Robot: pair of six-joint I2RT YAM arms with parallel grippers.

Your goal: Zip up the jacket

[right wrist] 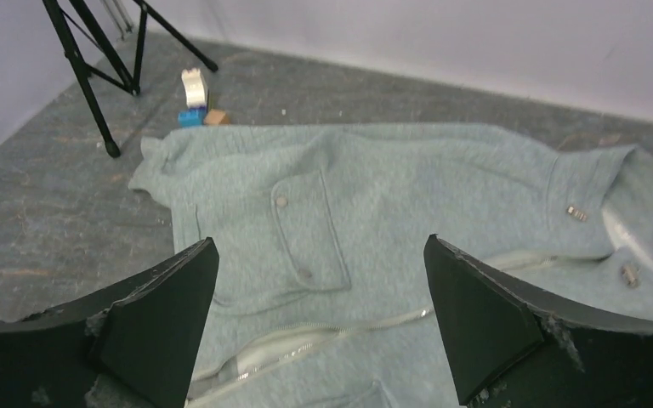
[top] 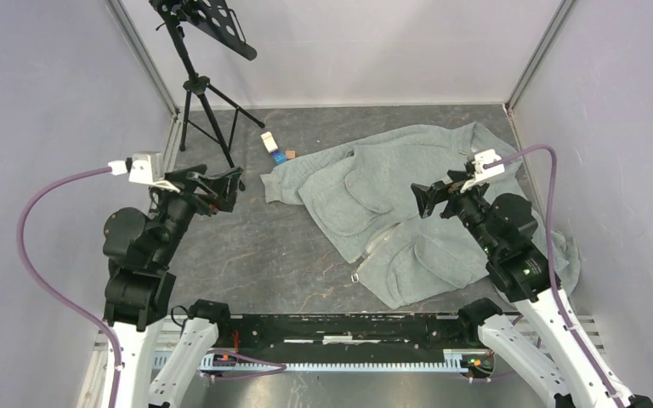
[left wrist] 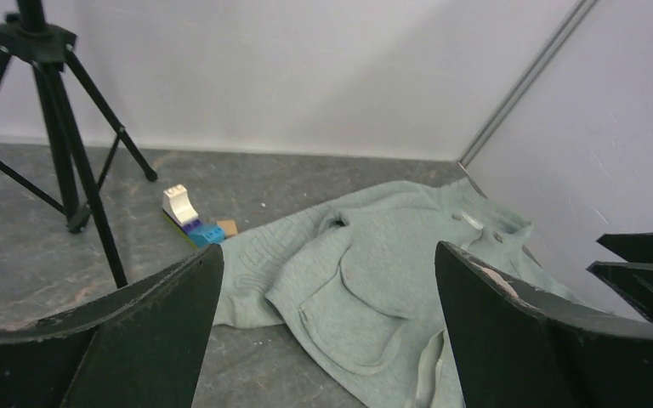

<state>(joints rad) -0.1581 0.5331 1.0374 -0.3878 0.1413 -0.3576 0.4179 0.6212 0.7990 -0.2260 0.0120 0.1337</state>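
Note:
The light grey-green fleece jacket (top: 408, 212) lies spread on the dark floor, right of centre, its rounded patch pockets facing up. My left gripper (top: 225, 185) is open and empty, held above the floor to the left of the jacket; in its wrist view the jacket (left wrist: 366, 280) lies ahead between the jaws. My right gripper (top: 429, 200) is open and empty, hovering over the jacket's middle. In the right wrist view the pale zipper (right wrist: 349, 327) runs between the jaws and gapes apart at its left end. Metal snaps (right wrist: 575, 212) show on the collar.
A black tripod music stand (top: 204, 93) stands at the back left. Small white and blue toy blocks (top: 272, 144) lie by the jacket's left sleeve. A small metal piece (top: 354, 277) lies on the floor near the hem. Walls close in on three sides.

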